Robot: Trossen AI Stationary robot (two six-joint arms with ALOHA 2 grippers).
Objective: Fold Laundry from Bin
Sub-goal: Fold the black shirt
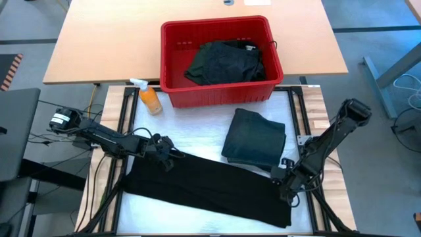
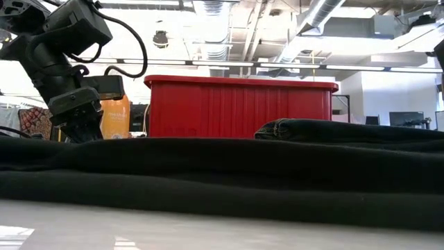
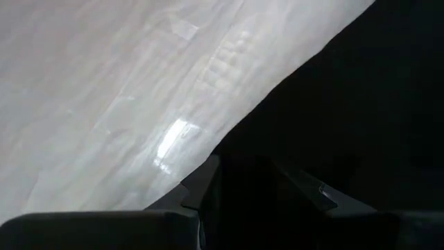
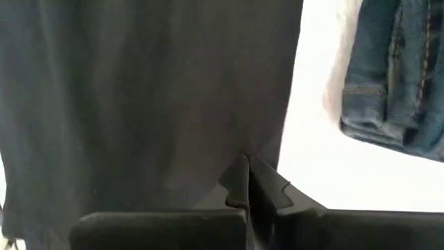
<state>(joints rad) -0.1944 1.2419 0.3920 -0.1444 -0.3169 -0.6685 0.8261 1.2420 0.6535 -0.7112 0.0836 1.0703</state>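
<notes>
Room: open ceiling with pipes and strip lights beyond the table in the low view.
Surface: white work mat (image 1: 197, 135) in the lower middle of the high view, with a tan table top (image 1: 105, 46) across the upper part.
Bin: red bin (image 1: 218, 33) in the upper centre of the high view, standing where the tan top meets the mat; a dark crumpled garment (image 1: 223, 62) lies inside it.
Black garment: long black garment (image 1: 210, 187) spread flat across the lower centre of the mat, running from lower left to lower right.
Folded garment: dark folded garment (image 1: 255, 138) right of centre, just below the bin, touching the black garment's upper edge; it shows as blue denim in the right wrist view.
Left arm: reaches in low from the left edge, stretched nearly flat; left gripper (image 1: 166, 153) sits at the black garment's upper left edge, fingers open over the cloth.
Right arm: bent down from the right edge; right gripper (image 1: 284, 186) sits at the garment's lower right end, its fingers (image 4: 239, 182) pressed together at the cloth's edge.
Spray bottle: orange spray bottle (image 1: 148, 97) beside the bin's left corner.
</notes>
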